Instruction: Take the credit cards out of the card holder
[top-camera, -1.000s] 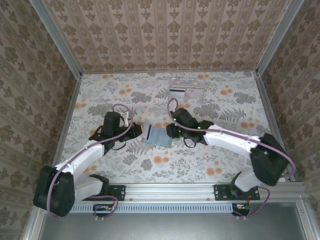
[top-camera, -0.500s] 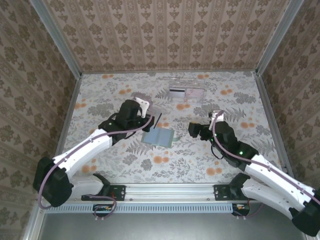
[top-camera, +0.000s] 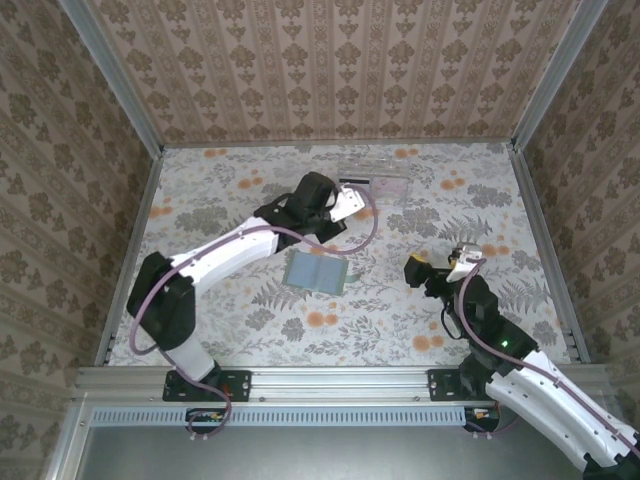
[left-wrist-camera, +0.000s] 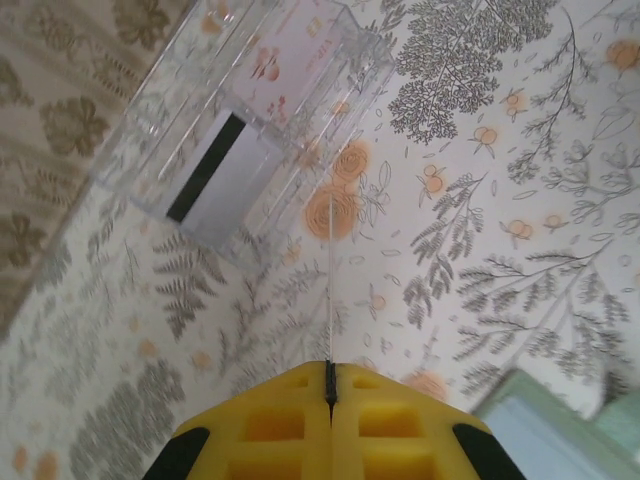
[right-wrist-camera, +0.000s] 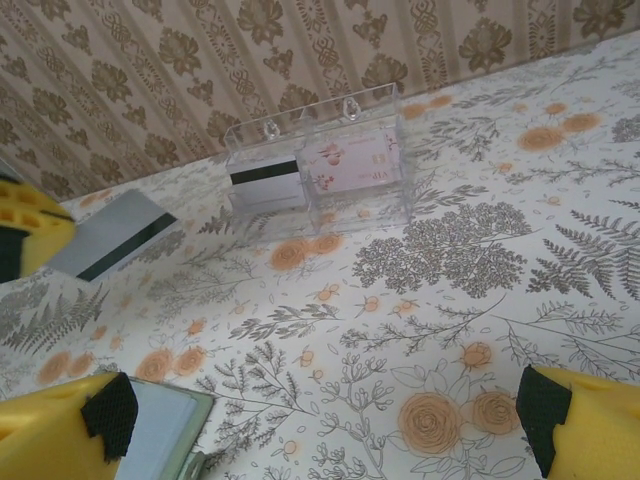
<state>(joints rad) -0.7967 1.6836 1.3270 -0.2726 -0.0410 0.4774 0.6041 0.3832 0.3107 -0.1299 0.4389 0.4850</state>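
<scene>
The left arm reaches over the table (top-camera: 200, 200) to the far middle. There the left gripper (top-camera: 345, 206) is clenched on a card (right-wrist-camera: 110, 236) that is pale grey with a dark stripe along one long edge. In the left wrist view its yellow fingers (left-wrist-camera: 270, 425) are pressed together, and the card shows edge-on as a thin line coming out from between them. The card is held tilted, just near and left of the tray (top-camera: 392, 178), and it touches neither the tray nor the card holder.

The tray is clear plastic and sits at the far middle of the table, close to the back wall. Two cards are in it side by side: a striped card (right-wrist-camera: 265, 186) on the left, pale with a black band, and a pink card (right-wrist-camera: 356, 162) on the right.

The card holder (top-camera: 318, 272) lies open and flat in the middle of the table — nearer than the left gripper and apart from both grippers. It is grey-green with a fold down its middle. Whether anything is in its pockets cannot be told from these views.

The right gripper (top-camera: 425, 268) is to the right of the card holder, well apart from it and pointing toward the far side. It is released — its jaws stand wide apart with nothing between them, and the flowered table shows in the gap.
</scene>
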